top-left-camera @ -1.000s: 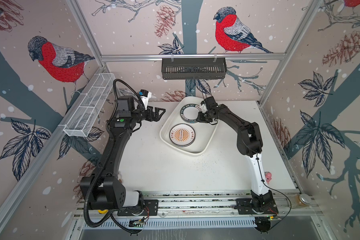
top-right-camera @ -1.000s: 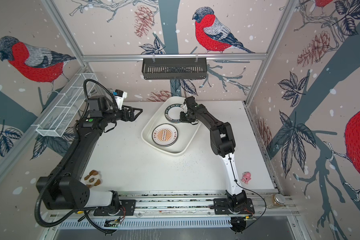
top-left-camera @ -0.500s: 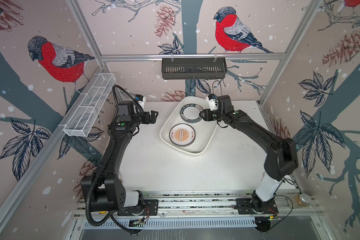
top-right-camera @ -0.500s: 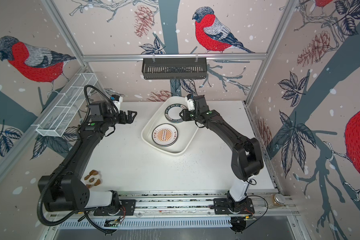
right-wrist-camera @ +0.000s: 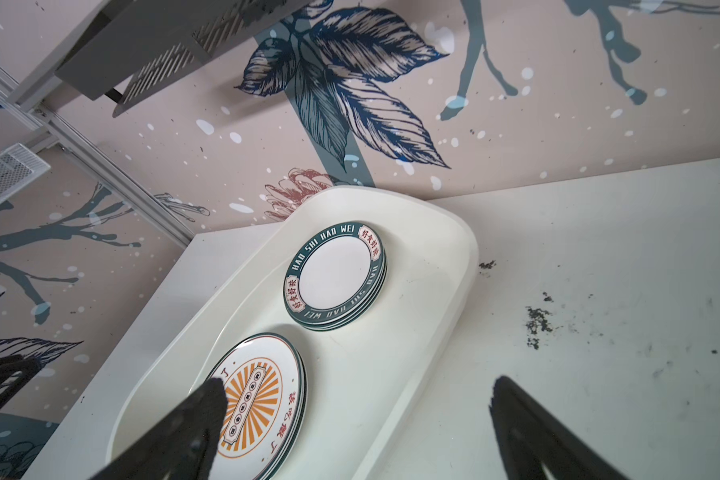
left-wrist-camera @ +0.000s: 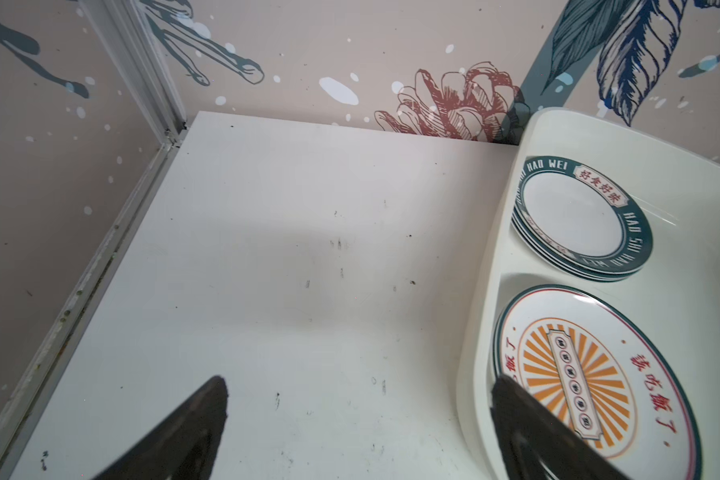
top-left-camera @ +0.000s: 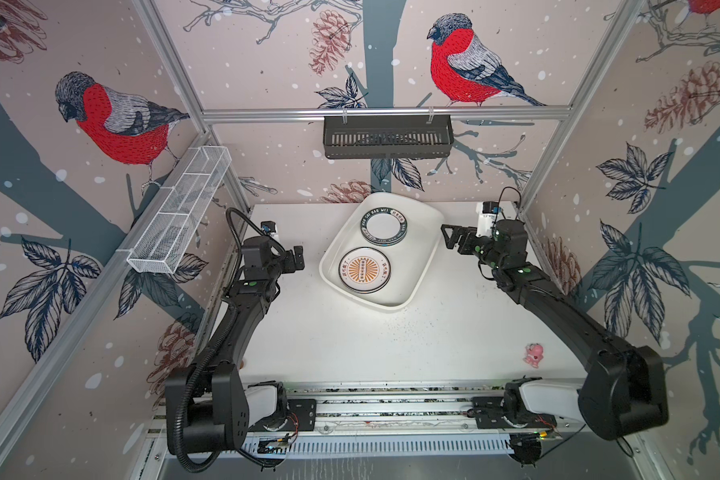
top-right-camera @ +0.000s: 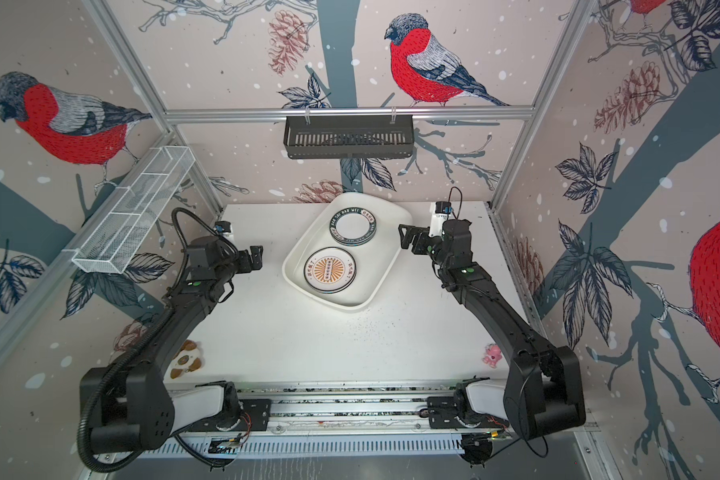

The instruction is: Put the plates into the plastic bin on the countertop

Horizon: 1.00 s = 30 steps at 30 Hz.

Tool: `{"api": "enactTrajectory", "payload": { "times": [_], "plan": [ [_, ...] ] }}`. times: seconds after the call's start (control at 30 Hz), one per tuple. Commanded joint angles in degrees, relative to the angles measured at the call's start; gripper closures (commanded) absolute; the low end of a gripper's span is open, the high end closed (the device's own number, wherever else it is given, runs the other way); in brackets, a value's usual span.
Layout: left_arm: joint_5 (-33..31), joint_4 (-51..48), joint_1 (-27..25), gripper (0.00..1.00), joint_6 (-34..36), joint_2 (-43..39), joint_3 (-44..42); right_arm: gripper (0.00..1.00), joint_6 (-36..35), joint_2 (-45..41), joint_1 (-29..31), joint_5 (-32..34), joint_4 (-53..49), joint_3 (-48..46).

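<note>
White plastic bin (top-left-camera: 417, 258) sits askew at 12 o'clock on countertop (top-left-camera: 350, 345). Inside, lying flat: green-band plate stack (top-left-camera: 384, 225) at 1 o'clock, sunburst stack (top-left-camera: 364, 270) at 7.

I read "HAO SHI HAO WEI" in white round the green band of the banded plate (left-wrist-camera: 574, 216), with 好食好味 in red on its cream labels. The sunburst plate (left-wrist-camera: 578, 374) carries red 該吃飯了 near its rim. Its centre strip is too small for me to read.
</note>
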Motion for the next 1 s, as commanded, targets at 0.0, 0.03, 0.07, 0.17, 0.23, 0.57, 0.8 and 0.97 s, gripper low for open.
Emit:
{"api": "enactTrajectory", "payload": {
  "times": [0.0,0.03,0.07,0.17,0.23,0.57,0.8,0.97],
  "plan": [
    [-3.6,13.9,0.1,0.02,-1.6,-0.7,-3.9,0.0,-2.3,-2.9,-2.3,3.4,5.9,-2.5],
    [-4.3,16.4,0.1,0.02,-1.9,-1.0,-5.5,0.0,-2.6,-3.8,-3.1,4.4,6.8,-3.7],
    [-4.8,18.2,0.2,0.02,-2.1,-1.3,-6.7,0.0,-2.6,-4.2,-3.7,5.5,7.5,-4.7],
    [-5.6,24.7,0.7,0.02,-2.4,-2.1,-10.5,0.0,-4.3,-5.4,-5.7,7.7,10.4,-8.0],
    [-5.5,31.3,1.1,0.02,-2.2,-1.9,-14.5,0.0,-6.5,-5.9,-6.6,10.2,14.0,-11.4],
    [2.1,57.3,3.3,0.01,-4.0,7.3,-24.0,0.01,-11.4,-3.9,-15.8,20.6,32.8,-28.5],
    [7.3,61.1,3.5,0.01,2.6,2.0,-32.8,0.0,-10.9,-1.2,-18.1,20.7,47.8,-36.5],
    [7.4,76.0,4.8,0.01,0.3,6.1,-39.0,0.0,-11.6,-0.1,-19.0,13.8,48.8,-36.4]
  ]
}}
